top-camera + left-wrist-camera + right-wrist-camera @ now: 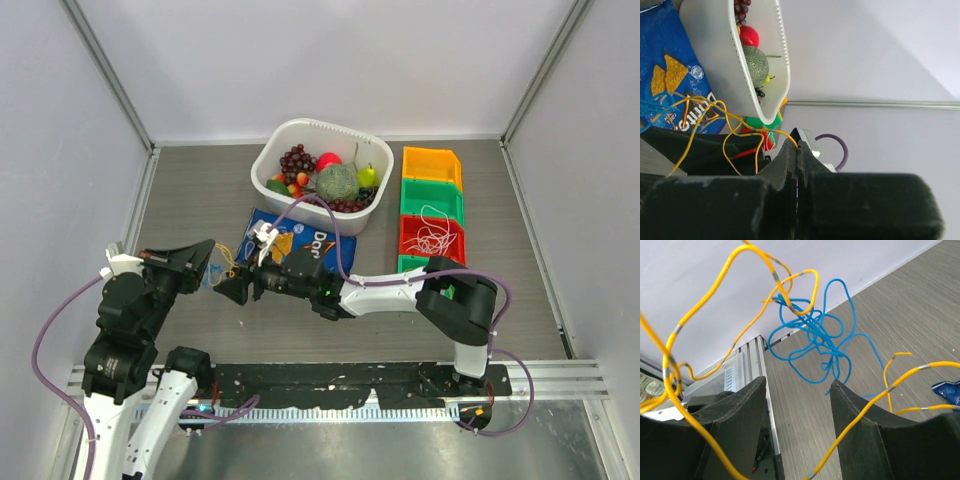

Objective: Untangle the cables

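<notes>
Left tool (797,150) clamps the yellow cable (782,133); right tool (797,390) stands open near the blue cable (812,329). Thin, light, springy cords, likely to snag: grasp the blue knot's centre.

A yellow cable (665,362) loops loosely in the air, snagged with a knotted blue cable (812,330) hanging beside it. A white cable (432,238) lies bunched in the red bin (408,225).

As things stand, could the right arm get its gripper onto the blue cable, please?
Probably yes. The right gripper is open with the blue cable bunched just ahead of its fingertips, nothing solid between. Loops of the yellow cable cross the same space, so it may catch those too.
</notes>
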Robot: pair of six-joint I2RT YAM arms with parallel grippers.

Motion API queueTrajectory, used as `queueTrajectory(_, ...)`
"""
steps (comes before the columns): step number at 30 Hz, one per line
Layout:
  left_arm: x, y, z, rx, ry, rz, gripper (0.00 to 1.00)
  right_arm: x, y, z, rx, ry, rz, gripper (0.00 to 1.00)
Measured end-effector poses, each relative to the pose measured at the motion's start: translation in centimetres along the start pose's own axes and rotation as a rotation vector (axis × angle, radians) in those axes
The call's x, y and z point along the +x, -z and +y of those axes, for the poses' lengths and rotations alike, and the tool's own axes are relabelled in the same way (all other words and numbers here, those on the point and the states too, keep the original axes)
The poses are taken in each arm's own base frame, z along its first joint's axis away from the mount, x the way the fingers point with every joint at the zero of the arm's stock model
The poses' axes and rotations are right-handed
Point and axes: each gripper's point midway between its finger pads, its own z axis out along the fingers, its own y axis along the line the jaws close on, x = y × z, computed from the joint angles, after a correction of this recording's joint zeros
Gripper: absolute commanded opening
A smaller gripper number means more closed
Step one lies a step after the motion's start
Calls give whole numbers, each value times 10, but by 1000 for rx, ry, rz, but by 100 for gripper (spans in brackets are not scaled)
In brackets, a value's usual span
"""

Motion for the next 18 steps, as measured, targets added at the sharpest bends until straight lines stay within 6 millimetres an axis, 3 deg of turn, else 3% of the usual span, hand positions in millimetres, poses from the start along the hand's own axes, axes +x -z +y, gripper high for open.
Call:
queueTrajectory(12,7,0,4,-8,44,38,0,0,-16,-33,130,47,-79,59)
queueTrajectory(16,9,0,3,-6,51,46,0,-7,-23,-30,114,54,-110,51)
queueTrajectory(18,11,1,2,-4,52,57,0,-12,-27,-26,96,54,-128,36)
